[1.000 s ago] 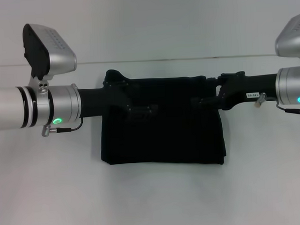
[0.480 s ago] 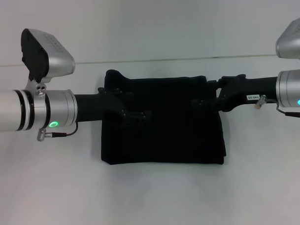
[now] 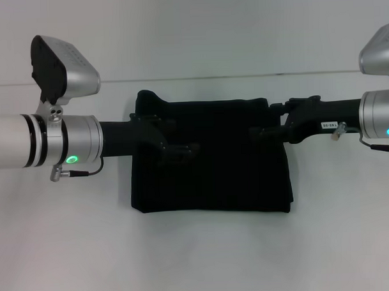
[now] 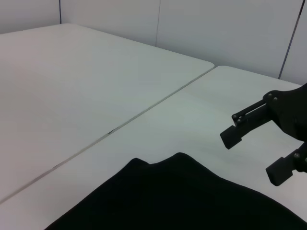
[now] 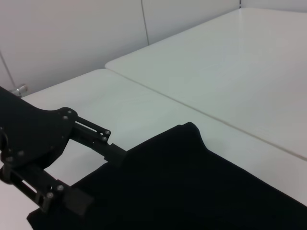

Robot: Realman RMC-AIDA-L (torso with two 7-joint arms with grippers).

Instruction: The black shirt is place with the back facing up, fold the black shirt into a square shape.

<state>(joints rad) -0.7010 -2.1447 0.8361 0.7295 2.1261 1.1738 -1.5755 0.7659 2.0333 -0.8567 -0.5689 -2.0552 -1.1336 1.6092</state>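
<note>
The left gripper [image 3: 182,149], a black two-fingered claw on a silver-cuffed arm, reached in from nine o'clock and hung over the upper left part of the cloth. Its fingers stood apart and held nothing; the right wrist view showed both fingers [image 5: 115,152] spread, one over the cloth's edge and one over the cloth itself. The right gripper [image 3: 261,133], its black twin, came in from three o'clock and hung over the upper right part of the cloth. The left wrist view showed its two fingers [image 4: 231,137] parted and empty, above the pale surface just beyond the cloth.

Between and beneath them lay the black shirt [image 3: 211,177], a soft, plain black cloth garment, at the centre of the white table [image 3: 198,254]. It lay flat as a compact, nearly square block with straight left, right and six o'clock edges. No lettering showed on the upper face. One small hump of cloth [image 3: 148,96] rose at the block's eleven o'clock corner, breaking the otherwise straight far edge.

Judged from this, the folding looked essentially done: sleeves and length were already tucked in. What seemed left was at most flattening that raised corner and drawing both arms clear.
</note>
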